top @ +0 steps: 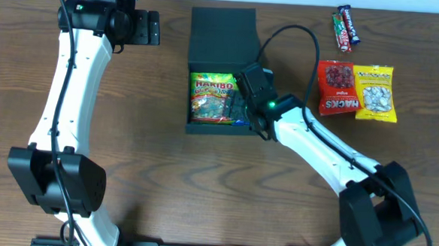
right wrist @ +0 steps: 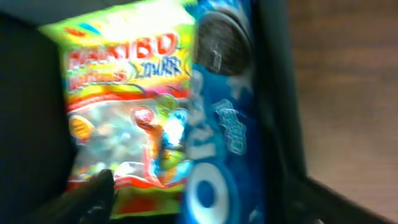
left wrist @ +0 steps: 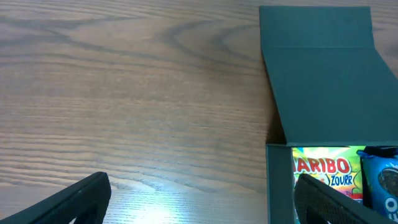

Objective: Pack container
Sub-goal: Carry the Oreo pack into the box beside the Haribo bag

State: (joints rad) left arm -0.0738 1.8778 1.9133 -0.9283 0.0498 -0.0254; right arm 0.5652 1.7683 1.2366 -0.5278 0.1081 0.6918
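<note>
The dark container (top: 196,69) sits mid-table with its flap lid (top: 223,33) open flat behind it. Inside lie a Haribo packet (top: 212,98) and a blue Oreo packet (top: 242,123), mostly hidden by my right arm. My right gripper (top: 253,91) hovers over the box's right half. In the right wrist view it is open (right wrist: 205,208) above the Oreo packet (right wrist: 221,124), with the Haribo packet (right wrist: 124,93) to its left. My left gripper (top: 151,27) is open and empty (left wrist: 202,208) over bare table, left of the box wall (left wrist: 278,186).
Right of the box lie a red Hacks packet (top: 336,88), a yellow packet (top: 375,92) and two candy bars (top: 346,28) at the far edge. The right arm's cable loops above the box's right side.
</note>
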